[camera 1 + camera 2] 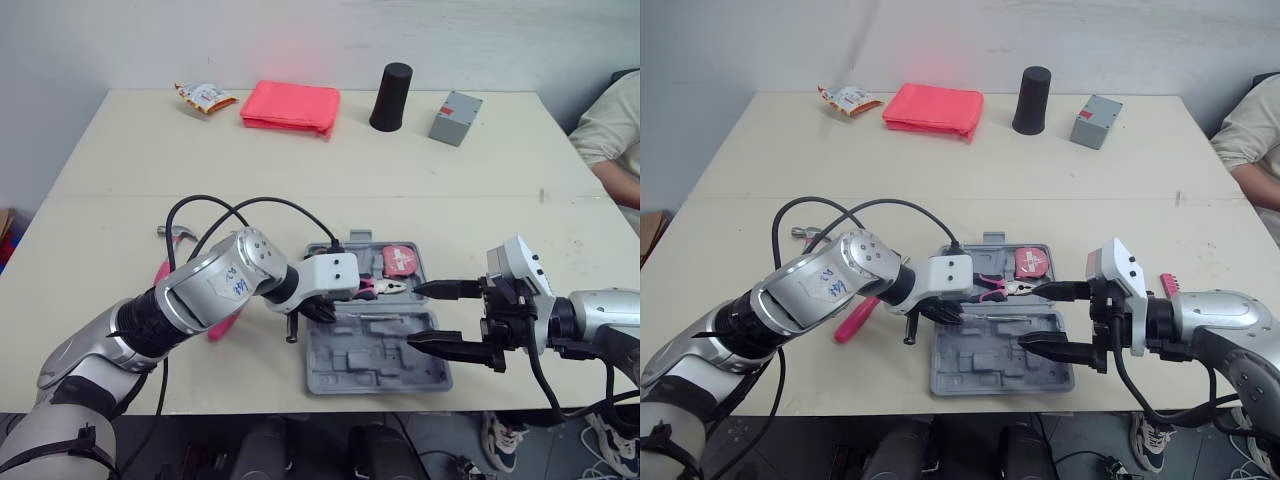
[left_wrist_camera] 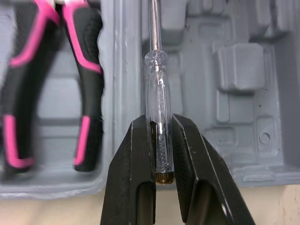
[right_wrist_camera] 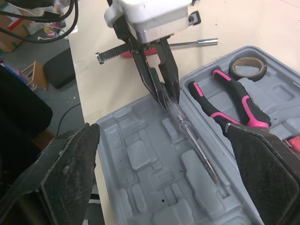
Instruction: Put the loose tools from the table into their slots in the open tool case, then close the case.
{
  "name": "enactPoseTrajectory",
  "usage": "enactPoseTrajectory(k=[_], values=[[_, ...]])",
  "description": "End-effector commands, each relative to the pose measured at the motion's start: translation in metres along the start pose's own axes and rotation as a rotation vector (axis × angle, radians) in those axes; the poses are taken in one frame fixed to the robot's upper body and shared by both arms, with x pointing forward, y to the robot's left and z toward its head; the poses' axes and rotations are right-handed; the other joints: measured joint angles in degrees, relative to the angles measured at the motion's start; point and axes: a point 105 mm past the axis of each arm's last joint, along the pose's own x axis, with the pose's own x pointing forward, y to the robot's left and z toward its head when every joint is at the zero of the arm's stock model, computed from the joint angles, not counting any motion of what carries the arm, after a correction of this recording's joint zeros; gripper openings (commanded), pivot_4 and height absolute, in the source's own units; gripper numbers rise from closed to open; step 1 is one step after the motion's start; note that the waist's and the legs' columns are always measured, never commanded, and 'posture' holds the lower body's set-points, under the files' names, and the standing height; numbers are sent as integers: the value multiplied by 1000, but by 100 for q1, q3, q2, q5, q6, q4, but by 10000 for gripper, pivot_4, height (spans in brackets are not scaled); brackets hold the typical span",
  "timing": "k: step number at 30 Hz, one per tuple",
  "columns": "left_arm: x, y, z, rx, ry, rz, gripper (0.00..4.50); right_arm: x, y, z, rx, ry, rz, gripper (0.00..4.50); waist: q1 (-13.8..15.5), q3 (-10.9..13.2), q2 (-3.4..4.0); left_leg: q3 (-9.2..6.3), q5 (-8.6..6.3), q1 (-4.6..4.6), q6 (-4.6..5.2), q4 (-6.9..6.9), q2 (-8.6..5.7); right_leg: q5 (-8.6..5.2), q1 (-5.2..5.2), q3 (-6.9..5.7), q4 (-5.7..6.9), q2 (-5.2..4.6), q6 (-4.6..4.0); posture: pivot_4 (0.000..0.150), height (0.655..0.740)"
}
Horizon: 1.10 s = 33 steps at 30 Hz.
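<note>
The left gripper (image 2: 159,123) pinches the butt of the clear-handled screwdriver (image 2: 156,84), whose shaft lies along the ridge between the halves of the open tool case (image 1: 395,372). The right gripper (image 1: 412,315) hangs spread wide at the case's right edge. The case sits close to the table's (image 1: 300,170) near edge, with the pliers (image 3: 234,105) in its far half.

I see a pale beige rectangular tabletop (image 1: 120,200) with a seam across it, a plain white wall (image 1: 300,40) at 12 o'clock and dark grey floor (image 1: 450,418) at 6.
</note>
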Motion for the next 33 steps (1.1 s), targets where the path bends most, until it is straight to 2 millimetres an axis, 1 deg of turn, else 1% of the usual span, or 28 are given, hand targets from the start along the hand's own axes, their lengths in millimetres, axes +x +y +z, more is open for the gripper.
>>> enactPoseTrajectory(k=[1, 3, 5, 8, 12, 18, 22, 27, 30, 33], values=[[-6, 9, 6, 38, -13, 38, 183, 2, 2, 5, -34, -19, 2, 45000, -1, 0, 0, 0, 0, 0, 0, 0, 0, 0, 0, -1, 0, 0, 0, 1500, 7361], [-7, 11, 9, 35, -20, 38, 183, 4, 1, 3, -30, -21, -7, 45000, -1, 0, 0, -1, 0, 0, 0, 0, 0, 0, 0, -3, 1, 0, 0, 1500, 7361], [-5, 8, 10, 32, -18, 20, 183, 5, 2, 2, -24, -23, -5, 45000, -1, 0, 0, -1, 0, -1, 0, 0, 0, 0, 0, -3, 1, 1, 0, 1500, 7361], [1, 6, 4, 37, 11, 17, 183, 4, 4, 0, -22, -14, -3, 45000, -1, 0, 0, -1, 0, -1, 0, 0, 0, 0, 0, -3, 0, 0, 0, 1500, 7361], [9, 1, 1, 16, 19, -5, 183, 3, 3, 1, -19, -16, -3, 45000, -1, 0, 0, -2, 0, 0, 0, 1, 0, 0, 1, -3, 0, 1, 0, 1500, 7361], [14, 3, -3, 8, 34, 8, 183, 2, 3, 2, -17, -20, -9, 45000, -1, 0, 0, -6, 0, 3, 0, 2, 0, 0, 9, -6, -1, 0, 0, 1500, 7361], [17, 3, -11, 4, 61, 13, 183, 1, 3, 3, -14, -23, -10, 45000, 0, 0, 0, -15, 0, 12, 0, 2, 0, 0, 26, -14, -7, 0, 0, 1500, 7361], [19, -6, -20, 40, 93, -18, 183, 1, 3, 3, -13, -24, -10, 45000, -2, 0, 0, -19, 0, 13, 0, 2, 0, 0, 28, -17, -8, 0, 0, 1500, 7361], [20, -4, -25, 56, 109, -3, 183, 2, 2, 4, -15, -27, -10, 45000, -1, 0, 1, -21, 0, 14, 0, 1, 0, 0, 30, -19, -8, 0, 0, 1500, 7361], [18, 1, -24, 60, 109, 4, 183, 2, 2, 4, -16, -28, -7, 45000, -1, 0, 0, -22, 0, 15, 0, 2, 0, 0, 32, -21, -9, 0, 0, 1500, 7361]])
